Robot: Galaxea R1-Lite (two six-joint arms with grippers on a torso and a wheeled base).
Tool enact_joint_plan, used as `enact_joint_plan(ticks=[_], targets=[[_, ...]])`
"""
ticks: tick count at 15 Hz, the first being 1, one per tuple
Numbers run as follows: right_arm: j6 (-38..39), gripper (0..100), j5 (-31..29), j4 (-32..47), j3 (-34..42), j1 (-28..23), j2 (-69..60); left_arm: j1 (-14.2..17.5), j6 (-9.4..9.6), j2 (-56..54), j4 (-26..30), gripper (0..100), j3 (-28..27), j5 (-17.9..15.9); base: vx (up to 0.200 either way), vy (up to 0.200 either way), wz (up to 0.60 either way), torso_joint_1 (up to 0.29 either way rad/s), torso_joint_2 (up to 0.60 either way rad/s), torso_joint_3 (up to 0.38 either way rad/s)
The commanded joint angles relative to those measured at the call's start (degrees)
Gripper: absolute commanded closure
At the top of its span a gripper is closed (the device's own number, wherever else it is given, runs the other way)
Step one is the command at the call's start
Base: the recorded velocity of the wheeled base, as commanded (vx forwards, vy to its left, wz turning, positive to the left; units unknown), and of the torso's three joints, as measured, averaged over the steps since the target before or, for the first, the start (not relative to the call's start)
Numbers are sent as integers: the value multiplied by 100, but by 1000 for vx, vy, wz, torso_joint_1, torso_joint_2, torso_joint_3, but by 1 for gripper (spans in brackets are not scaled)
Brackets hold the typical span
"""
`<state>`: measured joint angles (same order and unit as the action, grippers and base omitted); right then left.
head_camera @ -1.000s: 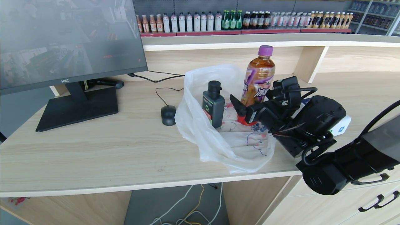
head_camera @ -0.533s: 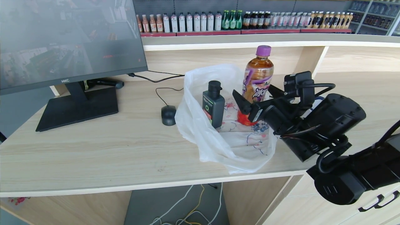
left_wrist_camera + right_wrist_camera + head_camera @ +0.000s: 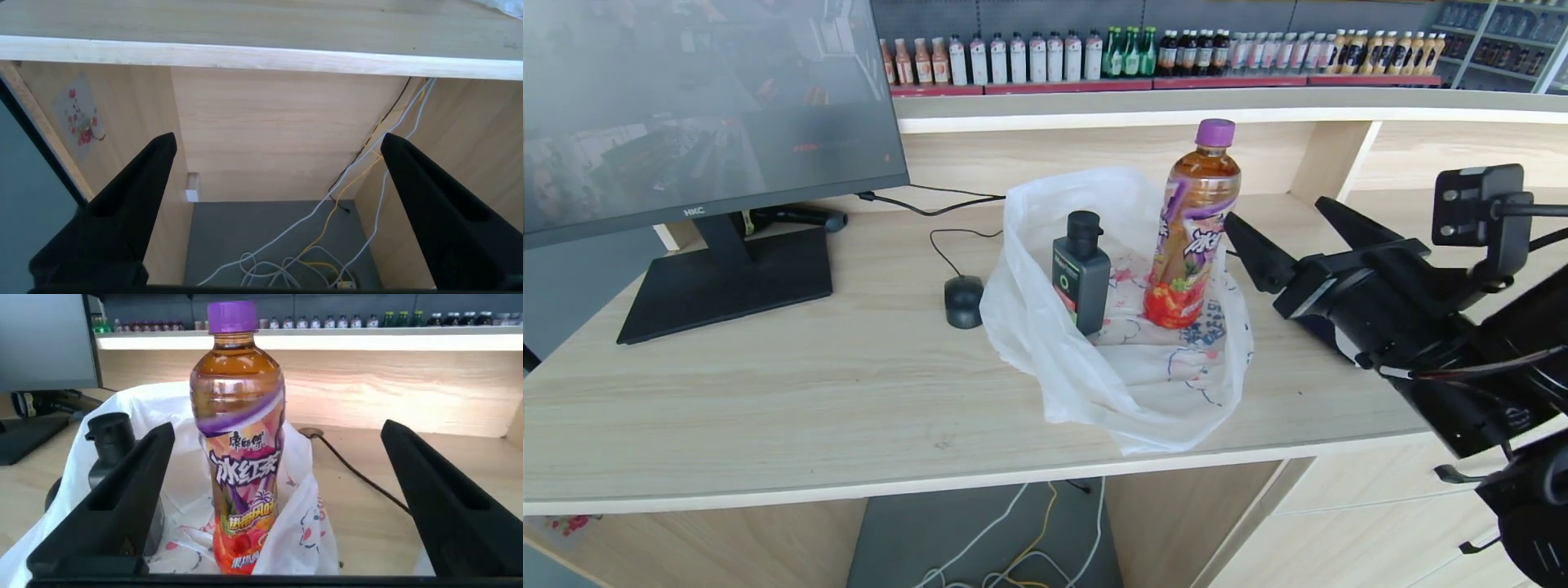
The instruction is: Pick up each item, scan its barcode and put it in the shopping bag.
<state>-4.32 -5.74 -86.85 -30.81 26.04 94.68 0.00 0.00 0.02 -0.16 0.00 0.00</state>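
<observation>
Bottle (image 3: 1194,229) and flask (image 3: 1081,273), at its 9 o'clock, are being seen upright inside the bag (image 3: 1045,347); right claw (image 3: 1274,211), at 3 o'clock, is being held wide open, empty. Bagging is being judged nearly done.

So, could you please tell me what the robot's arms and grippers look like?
The right arm is bulky matte black, with black cables and a boxy camera at the wrist. The right gripper and left gripper each have two long, black, tapering fingers.
</observation>
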Motion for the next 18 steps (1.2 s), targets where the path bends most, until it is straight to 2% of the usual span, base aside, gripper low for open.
enact_joint_plan(ticks=[1, 4, 6, 7, 11, 13, 16, 18], targets=[[-8, 0, 3, -157, 1393, -108, -1382, 0, 0, -2, -2, 0, 0, 0, 0, 0, 0, 0, 0, 0], [265, 0, -182, -219, 2975, -161, -2718, 0, 9, -2, -2, 0, 0, 0, 0, 0, 0, 0, 0, 0], [458, 0, -797, 159, 3081, -117, -3316, 0, 26, -2, -2, 0, 0, 0, 0, 0, 0, 0, 0, 0], [660, 0, -876, 730, 3081, -125, -3738, 0, 26, -2, -2, 0, 0, 0, 0, 0, 0, 0, 0, 0], [625, 0, -586, 4650, 3028, 6, -6164, 0, 26, -2, -2, 0, 0, 0, 0, 0, 0, 0, 0, 0], [581, 0, -516, 6162, 3054, 6, -7227, 0, 26, -2, -2, 0, 0, 0, 0, 0, 0, 0, 0, 0], [317, 0, -287, 7656, 3063, 6, -8405, 0, 26, -2, -2, 0, 0, 0, 0, 0, 0, 0, 0, 0], [18, 0, 214, 8482, 3045, 6, -9214, 0, 26, -2, -2, 0, 0, 0, 0, 0, 0, 0, 0, 0]])
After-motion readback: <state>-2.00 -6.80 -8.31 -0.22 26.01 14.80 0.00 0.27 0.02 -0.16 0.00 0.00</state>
